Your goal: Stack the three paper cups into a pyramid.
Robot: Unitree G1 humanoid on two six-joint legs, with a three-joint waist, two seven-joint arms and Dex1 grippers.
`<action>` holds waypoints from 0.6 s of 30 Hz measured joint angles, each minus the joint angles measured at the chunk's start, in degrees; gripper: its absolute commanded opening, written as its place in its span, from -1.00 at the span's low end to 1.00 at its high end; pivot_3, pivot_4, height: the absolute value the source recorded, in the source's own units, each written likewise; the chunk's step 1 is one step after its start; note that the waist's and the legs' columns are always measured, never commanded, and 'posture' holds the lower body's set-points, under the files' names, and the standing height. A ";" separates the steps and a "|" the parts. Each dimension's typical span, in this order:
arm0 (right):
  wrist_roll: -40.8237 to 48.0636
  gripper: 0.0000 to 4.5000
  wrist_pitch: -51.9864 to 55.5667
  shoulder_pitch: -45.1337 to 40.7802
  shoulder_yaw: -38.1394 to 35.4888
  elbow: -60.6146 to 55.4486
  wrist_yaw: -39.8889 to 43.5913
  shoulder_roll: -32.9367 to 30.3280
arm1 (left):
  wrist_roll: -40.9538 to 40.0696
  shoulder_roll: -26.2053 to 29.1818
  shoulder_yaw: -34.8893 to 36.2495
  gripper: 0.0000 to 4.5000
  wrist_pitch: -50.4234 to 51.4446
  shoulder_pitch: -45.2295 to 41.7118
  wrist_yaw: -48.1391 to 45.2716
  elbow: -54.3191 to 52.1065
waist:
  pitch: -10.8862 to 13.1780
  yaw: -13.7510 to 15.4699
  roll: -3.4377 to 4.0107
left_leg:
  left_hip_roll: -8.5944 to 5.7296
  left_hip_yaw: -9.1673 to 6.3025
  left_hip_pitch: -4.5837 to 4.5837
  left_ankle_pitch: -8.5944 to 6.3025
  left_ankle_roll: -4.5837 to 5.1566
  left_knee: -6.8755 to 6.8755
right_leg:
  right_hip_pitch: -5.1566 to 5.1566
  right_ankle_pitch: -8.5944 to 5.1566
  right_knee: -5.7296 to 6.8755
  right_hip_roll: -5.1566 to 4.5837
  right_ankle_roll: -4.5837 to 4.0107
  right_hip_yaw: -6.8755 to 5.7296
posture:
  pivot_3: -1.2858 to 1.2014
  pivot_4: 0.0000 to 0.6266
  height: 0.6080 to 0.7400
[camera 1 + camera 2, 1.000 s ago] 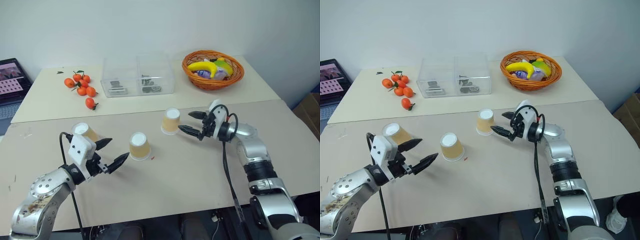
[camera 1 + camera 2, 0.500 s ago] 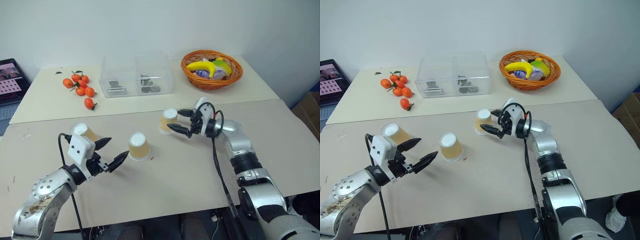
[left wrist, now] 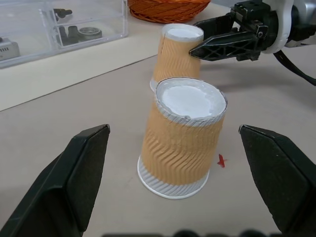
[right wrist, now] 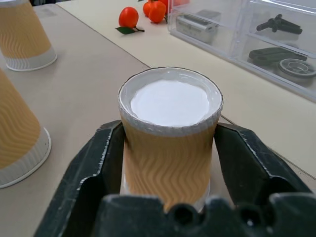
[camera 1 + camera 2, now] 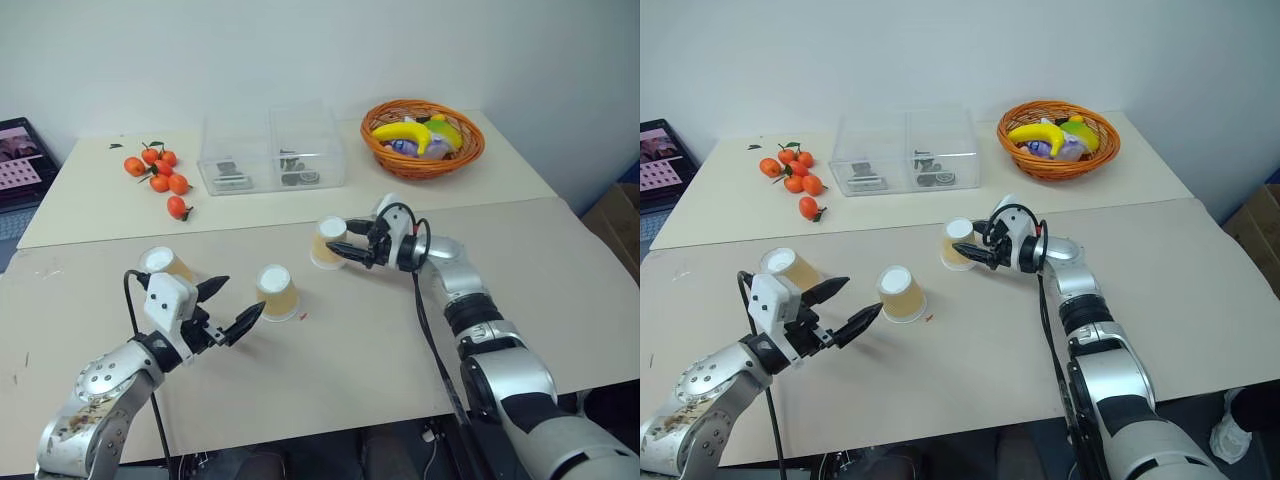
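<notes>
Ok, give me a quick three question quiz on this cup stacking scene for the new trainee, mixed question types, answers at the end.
1. True or false: all three paper cups stand upside down on the table.
2. Which gripper has its fingers around a cup?
A. left
B. right
C. neither
3. Fill in: the left gripper is ____ beside the middle cup.

Key:
1. True
2. B, the right gripper on the far cup; the third cup is untouched
3. open

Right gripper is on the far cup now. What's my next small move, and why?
Probably lift it a little. In the right wrist view the right gripper has both fingers pressed against the far cup, which stands upside down on the table. The middle cup and left cup stand apart, no base built yet.
</notes>
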 measured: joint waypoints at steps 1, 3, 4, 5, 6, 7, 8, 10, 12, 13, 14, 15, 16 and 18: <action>0.00 0.11 0.00 -0.12 -0.21 0.28 -0.35 -0.01 | 0.09 -0.13 -0.02 1.00 0.00 0.00 0.07 0.00 | 0.00 0.03 0.00 | 0.01 0.00 0.00 0.00 0.00 0.00 | 0.00 0.00 0.00 0.01 0.00 -0.01 | 0.03 -0.52 0.97; 0.00 0.11 0.01 -0.12 -0.48 0.39 -0.74 -0.03 | 0.21 -0.13 -0.02 1.00 -0.01 -0.01 0.10 0.00 | 0.00 0.06 0.00 | 0.01 0.00 0.00 0.00 0.00 0.00 | 0.00 0.00 0.00 0.02 0.00 -0.01 | 0.03 -0.52 0.97; 0.01 0.11 0.05 -0.12 -0.65 0.35 -0.77 -0.13 | 0.23 -0.13 -0.01 1.00 0.00 -0.03 0.09 0.00 | 0.00 0.06 0.00 | 0.01 0.00 0.00 0.00 0.00 0.00 | 0.00 0.00 0.00 0.02 0.00 0.00 | 0.03 -0.52 0.97; 0.01 0.11 0.25 -0.08 -0.67 0.13 -0.52 -0.51 | 0.07 -0.13 0.06 1.00 0.01 -0.03 0.07 0.00 | 0.00 0.06 0.00 | 0.01 0.00 -0.01 0.00 0.00 0.00 | 0.00 0.00 0.00 0.01 0.00 0.00 | 0.03 -0.52 0.97; 0.02 0.11 0.37 -0.04 -0.68 0.03 -0.38 -0.81 | -0.02 -0.12 0.11 1.00 0.02 -0.02 0.06 0.00 | 0.00 0.06 0.00 | 0.01 0.00 -0.01 0.00 0.00 0.00 | 0.00 0.00 0.00 0.01 0.00 0.00 | 0.03 -0.52 0.97; 0.10 0.11 0.89 0.75 -0.70 -1.63 0.63 -1.89 | -0.49 0.05 0.22 1.00 0.12 0.25 -0.13 -0.10 | 0.00 0.08 0.00 | 0.01 0.00 -0.01 0.00 0.00 -0.02 | 0.00 0.00 0.01 0.01 0.00 -0.01 | 0.03 -0.52 0.97; 0.28 0.11 1.41 1.46 -0.71 -2.87 1.51 -2.68 | -0.52 0.37 0.29 1.00 0.14 0.85 -0.28 -0.30 | 0.00 0.08 0.00 | 0.02 0.00 -0.01 0.00 0.00 -0.03 | 0.00 0.00 0.01 0.02 0.00 -0.01 | 0.03 -0.52 0.97; 1.52 0.11 3.47 4.34 -0.75 -7.36 4.75 -5.36 | -0.61 1.60 0.45 1.00 0.25 2.69 -0.98 -0.55 | 0.00 0.24 0.01 | 0.02 0.00 -0.05 -0.01 0.02 -0.05 | 0.00 0.00 0.01 0.01 0.00 -0.02 | 0.03 -0.52 0.97; 2.63 0.11 5.48 7.63 -0.75 -12.57 8.08 -7.79 | -0.76 2.01 1.22 1.00 0.26 4.20 -1.40 -0.88 | 0.00 0.34 0.01 | 0.02 0.00 -0.06 -0.04 0.05 -0.05 | 0.01 0.00 0.01 0.01 0.01 -0.03 | 0.03 -0.52 0.97; 3.52 0.11 6.78 9.19 -0.72 -15.00 9.74 -9.09 | -0.93 2.21 1.82 1.00 0.26 4.54 -1.51 -0.97 | 0.00 0.36 0.01 | 0.02 0.00 -0.07 -0.04 0.05 -0.04 | 0.01 0.00 0.00 0.01 0.02 -0.03 | 0.03 -0.52 0.97; 3.92 0.11 7.85 10.21 -0.66 -16.78 10.67 -9.73 | -1.10 2.32 2.31 1.00 0.26 4.54 -1.55 -1.05 | 0.00 0.36 0.01 | 0.02 0.00 -0.07 -0.04 0.05 -0.02 | 0.02 0.00 -0.02 0.00 0.02 -0.03 | 0.03 -0.52 0.97; 4.05 0.11 9.22 11.34 -0.51 -19.07 11.43 -10.24 | -1.52 2.50 2.67 1.00 0.25 4.41 -1.55 -1.26 | 0.00 0.28 0.01 | 0.01 0.01 -0.04 -0.04 0.05 0.01 | 0.02 0.00 -0.04 0.00 0.02 -0.02 | 0.03 -0.52 0.97; 4.06 0.11 9.70 11.74 -0.28 -20.04 11.77 -10.37 | -1.78 2.58 2.68 1.00 0.25 4.34 -1.56 -1.38 | 0.00 0.14 0.01 | 0.01 0.03 0.02 -0.04 0.05 0.01 | 0.03 -0.01 -0.05 0.01 0.01 -0.01 | 0.03 -0.52 0.97; 4.45 0.11 12.11 13.49 0.10 -23.75 12.18 -10.57 | -2.26 2.60 2.70 1.00 0.25 3.94 -1.53 -1.53 | 0.00 0.09 0.00 | 0.09 0.03 0.09 -0.04 0.04 0.01 | 0.05 -0.01 -0.01 0.10 -0.01 -0.01 | 0.03 -0.52 0.97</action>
